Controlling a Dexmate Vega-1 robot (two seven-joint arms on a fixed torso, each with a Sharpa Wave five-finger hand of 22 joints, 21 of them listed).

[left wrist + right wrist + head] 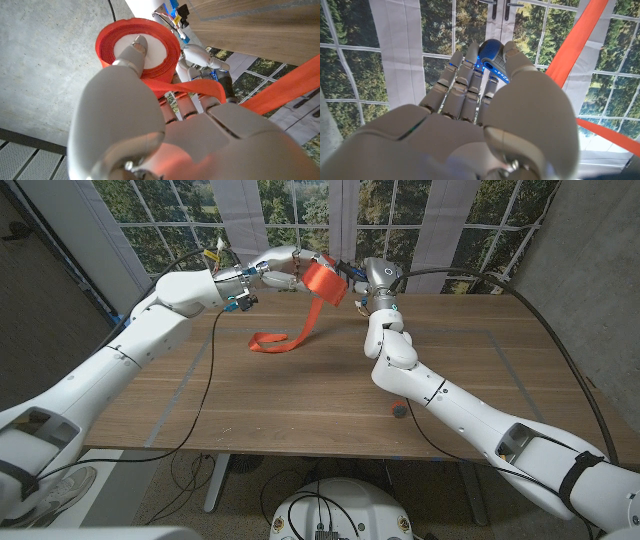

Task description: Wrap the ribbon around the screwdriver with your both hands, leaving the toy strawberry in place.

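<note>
My left hand [283, 270] is raised over the table's far side and holds an orange ribbon roll [325, 283] with a white core [142, 47], a fingertip [137, 45] pressing on the core. A loose ribbon tail [277, 340] hangs from the roll down to the table. Just beside the roll, my right hand [378, 278] grips a blue-handled screwdriver [492, 57], its fingers [465, 85] wrapped around the handle. Ribbon strands [575, 40] run close past that hand. A small dark red object [400, 411], probably the toy strawberry, lies by my right forearm.
The wooden table [300, 395] stretches wide under both arms. Black cables [205, 380] trail across it from each arm. Windows and white curtains [235, 210] stand behind the far edge, with a concrete wall [590, 270] to the right.
</note>
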